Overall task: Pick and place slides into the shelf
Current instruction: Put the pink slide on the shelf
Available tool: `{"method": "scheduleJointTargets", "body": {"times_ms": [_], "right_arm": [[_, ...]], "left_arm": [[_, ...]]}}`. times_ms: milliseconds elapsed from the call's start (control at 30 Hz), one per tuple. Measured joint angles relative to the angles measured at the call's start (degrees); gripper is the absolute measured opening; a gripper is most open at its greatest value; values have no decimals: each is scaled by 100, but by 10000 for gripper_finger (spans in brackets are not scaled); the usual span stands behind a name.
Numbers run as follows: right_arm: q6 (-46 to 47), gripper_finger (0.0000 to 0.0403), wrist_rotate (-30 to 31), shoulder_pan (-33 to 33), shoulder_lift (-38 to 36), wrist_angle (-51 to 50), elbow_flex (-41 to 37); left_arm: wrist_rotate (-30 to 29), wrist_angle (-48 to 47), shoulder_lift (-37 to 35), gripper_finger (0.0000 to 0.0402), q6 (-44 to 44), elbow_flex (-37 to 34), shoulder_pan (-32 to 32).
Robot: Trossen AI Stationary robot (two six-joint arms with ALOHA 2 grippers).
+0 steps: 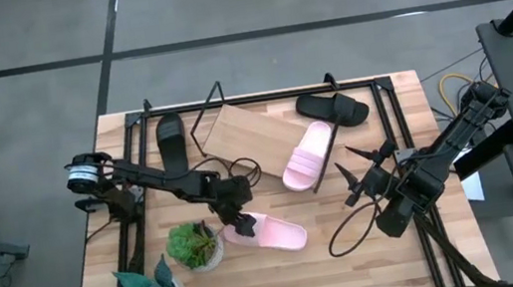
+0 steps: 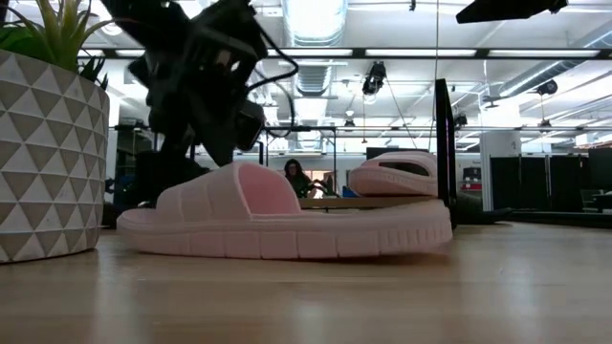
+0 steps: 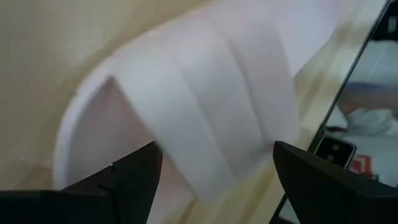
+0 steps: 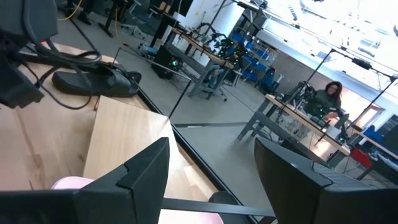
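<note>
The left gripper (image 1: pixel 238 218), fingers spread, hovers over the strap end of a pink sandal (image 1: pixel 271 232) lying on the table near a potted plant (image 1: pixel 195 246); it should straddle the strap squarely before closing, while the right gripper (image 1: pixel 355 182) waits open.

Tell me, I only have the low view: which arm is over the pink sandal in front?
Observer: The left arm; its tool is at that pink sandal's strap end, open.
Operator: Is it gripping yet?
Observer: No. In the left wrist view the fingers straddle the strap, not closed.
Operator: Where are the other sandals?
Observer: The second pink sandal leans off the wooden board's edge; one black sandal lies right of the board, another black sandal left of it.
Operator: And the right arm?
Observer: Its tool waits open, right of the board.
</note>
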Motion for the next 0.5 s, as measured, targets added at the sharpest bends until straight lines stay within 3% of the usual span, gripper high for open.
{"method": "scheduleJointTargets", "body": {"times_ms": [333,500], "right_arm": [[0,226,4,0,0,0,-2],[0,226,4,0,2,0,-11]], "left_arm": [[85,1136,-7,289,-130,-437,65],[85,1190,-7,262,-124,-482,74]]}}
